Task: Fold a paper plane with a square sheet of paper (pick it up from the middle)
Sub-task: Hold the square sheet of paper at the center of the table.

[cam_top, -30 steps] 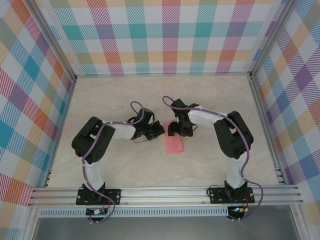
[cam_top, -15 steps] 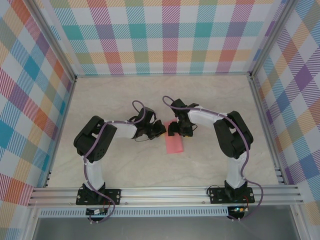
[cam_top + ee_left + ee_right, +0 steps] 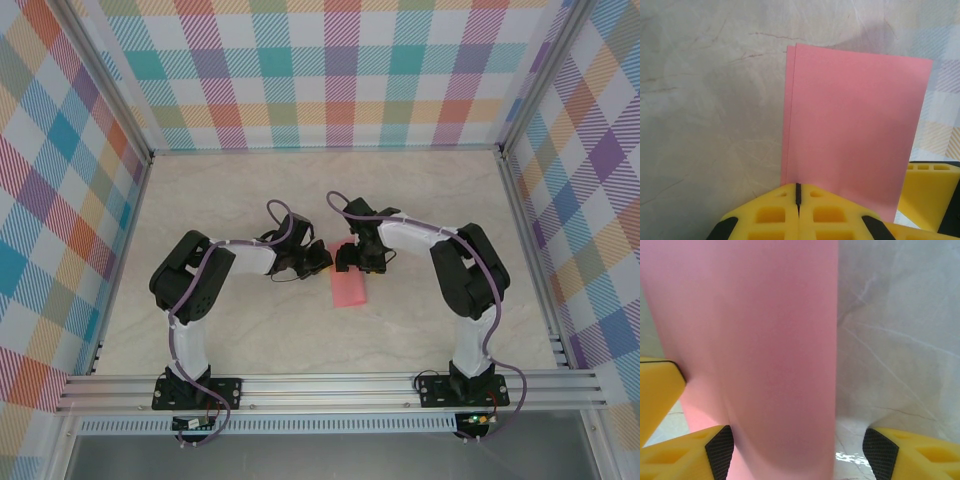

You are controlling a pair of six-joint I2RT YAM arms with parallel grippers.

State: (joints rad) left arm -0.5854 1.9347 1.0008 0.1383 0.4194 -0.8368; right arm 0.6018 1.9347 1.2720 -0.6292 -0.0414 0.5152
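**Folded pink sheet between two claws**

The square sheet of paper (image 3: 349, 290), folded double, lies mid-table (image 3: 230, 190). The left gripper (image 3: 318, 262) is clenched, fingertips together at the sheet's edge. The right gripper (image 3: 347, 262) is spread wide astride the sheet, gripping nothing.

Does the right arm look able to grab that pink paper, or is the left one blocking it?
Probably yes: the right gripper is open with the pink paper between its fingers, and the left gripper, shut on the paper's edge, sits off to one side.
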